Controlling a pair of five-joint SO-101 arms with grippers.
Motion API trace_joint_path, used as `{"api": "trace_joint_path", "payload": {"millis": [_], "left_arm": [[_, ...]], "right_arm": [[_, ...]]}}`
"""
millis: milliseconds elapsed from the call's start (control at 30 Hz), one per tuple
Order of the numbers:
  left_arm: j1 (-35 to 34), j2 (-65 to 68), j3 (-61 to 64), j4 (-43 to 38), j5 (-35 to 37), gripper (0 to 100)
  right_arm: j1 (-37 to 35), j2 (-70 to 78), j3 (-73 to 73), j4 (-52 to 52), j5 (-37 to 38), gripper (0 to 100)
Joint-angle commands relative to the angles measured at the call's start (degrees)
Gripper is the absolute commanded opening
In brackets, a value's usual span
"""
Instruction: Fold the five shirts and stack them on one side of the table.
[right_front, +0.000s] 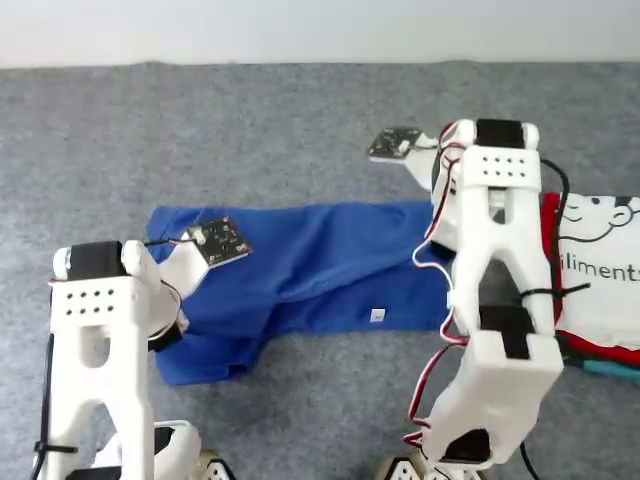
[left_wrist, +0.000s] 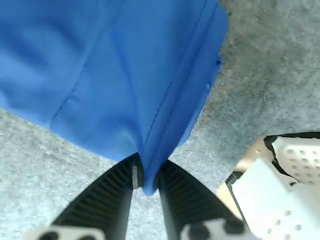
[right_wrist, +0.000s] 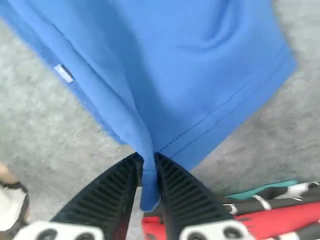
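Left hand (left_wrist: 148, 172) and right hand (right_wrist: 147, 167) each pinch one end of the blue shirt (right_front: 330, 262) between them.

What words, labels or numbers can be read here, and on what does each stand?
White shirt at the right edge of the high view: dark printed letters, partly hidden and cut off, no whole word readable.
Small white label on the blue shirt: too small to read.
No other text.

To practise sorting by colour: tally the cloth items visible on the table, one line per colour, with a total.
Blue shirt: 1
White printed shirt: 1
Red shirt: 1
Teal cloth edge: 1
Total: 4
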Motion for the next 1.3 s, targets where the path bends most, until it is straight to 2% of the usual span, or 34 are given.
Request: {"api": "trace_joint_path", "payload": {"millis": [0,167,533,600,733,800,1133,1200,1267], "left_arm": [[0.00,-1.67,0.04,1.14,-0.35,2],[-3.60,-1.58,0.04,-3.16,-0.26,2],[-3.87,-1.93,0.48,-0.26,-0.35,2],[-3.96,-2.02,0.13,-0.18,-0.35,3],[-4.04,-2.11,-0.84,1.05,-0.26,11],[-4.04,-2.11,-2.07,1.32,-0.26,11],[-9.41,-1.93,-16.04,0.97,-0.18,11],[-9.32,-1.58,-17.98,-1.41,3.16,10],[-9.14,-1.41,-17.80,-6.42,10.20,6]], "right_arm": [[0.31,-6.73,5.71,1.98,1.14,1.1],[0.31,-9.01,10.81,1.89,1.14,1.1],[0.57,-9.27,12.13,2.07,0.97,2.0],[0.75,-9.36,11.87,2.15,-0.35,6.5],[0.84,-11.03,11.87,2.33,-4.75,24.1],[0.48,-13.23,11.87,2.24,-5.98,27.8],[-0.13,-19.56,11.78,1.71,-6.24,27.0],[-0.48,-19.03,11.78,-0.75,-6.95,21.5],[-1.27,-17.89,11.78,-5.05,-10.64,11.6]]}}
